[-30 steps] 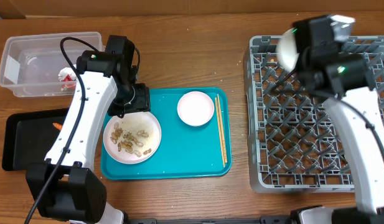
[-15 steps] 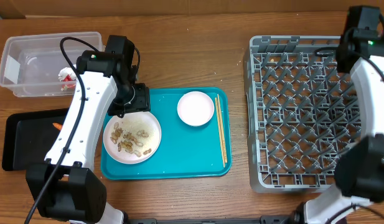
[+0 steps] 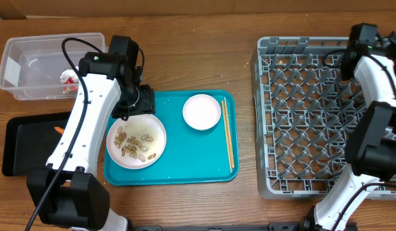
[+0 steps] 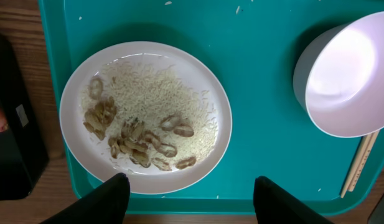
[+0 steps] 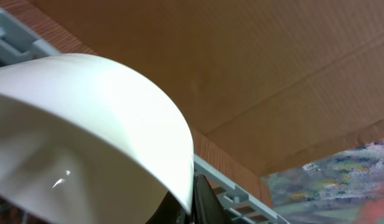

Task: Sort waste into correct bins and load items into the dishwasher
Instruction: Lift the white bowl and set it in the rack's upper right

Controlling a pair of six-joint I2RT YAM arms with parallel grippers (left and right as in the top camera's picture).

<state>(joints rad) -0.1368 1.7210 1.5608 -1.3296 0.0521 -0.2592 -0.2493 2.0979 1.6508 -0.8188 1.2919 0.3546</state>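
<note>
A white plate [image 3: 136,141] of rice and food scraps sits on the teal tray [image 3: 185,168]; it also shows in the left wrist view [image 4: 145,112]. My left gripper [image 4: 190,200] is open high above the plate, and shows overhead [image 3: 138,102]. A small empty white bowl [image 3: 201,111] and chopsticks [image 3: 228,135] lie on the tray to the right. My right gripper [image 5: 192,202] is shut on the rim of another white bowl [image 5: 86,124], at the back right corner of the grey dish rack [image 3: 307,115]. That bowl is hidden overhead.
A clear plastic bin [image 3: 31,64] with a red scrap stands at the back left. A black bin [image 3: 24,144] with an orange bit lies left of the tray. A cardboard wall stands behind the rack [image 5: 235,180].
My right arm has swung with the white bowl from the rack's back left to its back right corner, and the bowl no longer shows overhead. My left arm has not moved.
</note>
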